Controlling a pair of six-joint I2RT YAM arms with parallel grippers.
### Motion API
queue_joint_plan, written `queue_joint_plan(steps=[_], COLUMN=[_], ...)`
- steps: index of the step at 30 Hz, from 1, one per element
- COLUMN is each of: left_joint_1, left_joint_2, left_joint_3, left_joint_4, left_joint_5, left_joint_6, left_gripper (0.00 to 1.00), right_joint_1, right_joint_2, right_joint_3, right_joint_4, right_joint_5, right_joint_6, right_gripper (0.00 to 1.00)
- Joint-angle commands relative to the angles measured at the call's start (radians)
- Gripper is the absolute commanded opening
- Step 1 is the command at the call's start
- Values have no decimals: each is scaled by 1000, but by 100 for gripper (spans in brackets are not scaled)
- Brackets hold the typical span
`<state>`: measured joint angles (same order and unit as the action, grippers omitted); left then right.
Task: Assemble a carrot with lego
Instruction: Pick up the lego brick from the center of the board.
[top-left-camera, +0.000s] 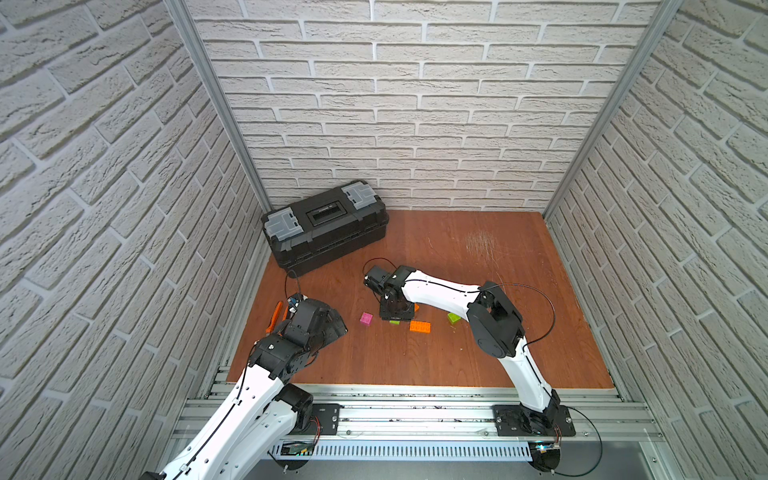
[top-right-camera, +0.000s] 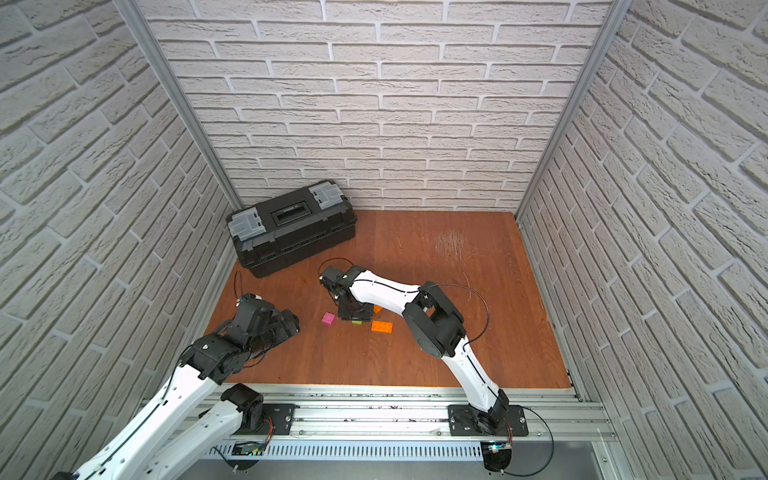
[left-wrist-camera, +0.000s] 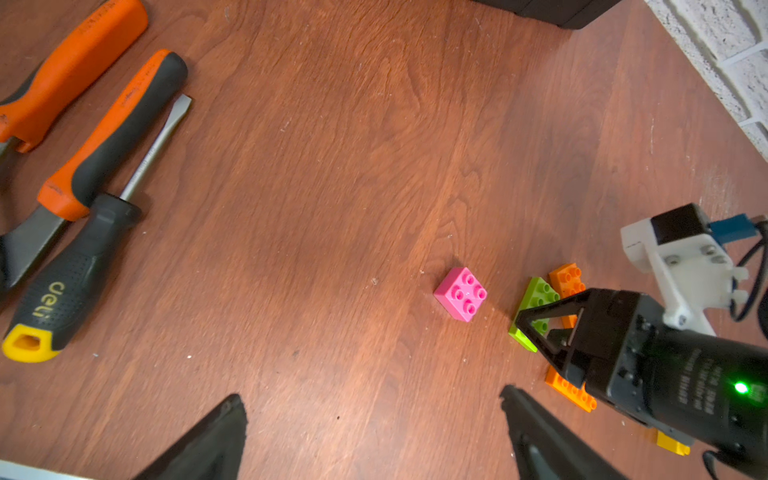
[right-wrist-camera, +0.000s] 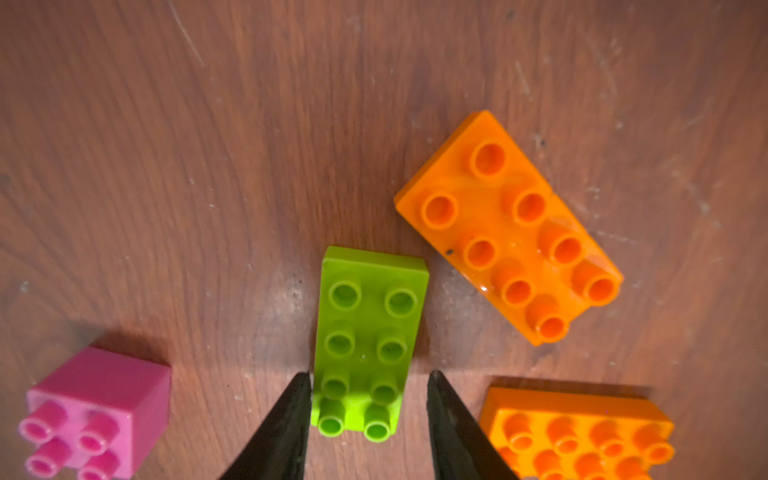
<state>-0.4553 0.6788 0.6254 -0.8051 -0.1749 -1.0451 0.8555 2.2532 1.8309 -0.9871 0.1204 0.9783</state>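
Where the right gripper (right-wrist-camera: 370, 373) straddles the lime-green brick (right-wrist-camera: 370, 316) on the table (right-wrist-camera: 166, 166), its jaws stand parted, one side clear of it; left gripper (left-wrist-camera: 370, 392) spread wide, empty, near the pink brick (left-wrist-camera: 460, 294).

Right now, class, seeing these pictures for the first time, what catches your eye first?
Bright bricks lie loose in the middle of the wooden table: a pink square brick, a lime-green long brick and an orange long brick beside it. The right gripper points down with one finger on each side of the lime-green long brick. A black toolbox sits in the far left corner.
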Motion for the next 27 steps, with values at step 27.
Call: queue_joint_plan(steps=[27], left_joint_1=[27], left_joint_2=[67], left_joint_3=[-53], left_joint_4=[69], left_joint_5=[63], left_joint_6=[-14], left_gripper=[98], right_joint_1=[-35], right_joint_2=[28], right_joint_3=[28], right_joint_4=[2], right_joint_5=[-34], right_joint_6=[-168], right_gripper=[36])
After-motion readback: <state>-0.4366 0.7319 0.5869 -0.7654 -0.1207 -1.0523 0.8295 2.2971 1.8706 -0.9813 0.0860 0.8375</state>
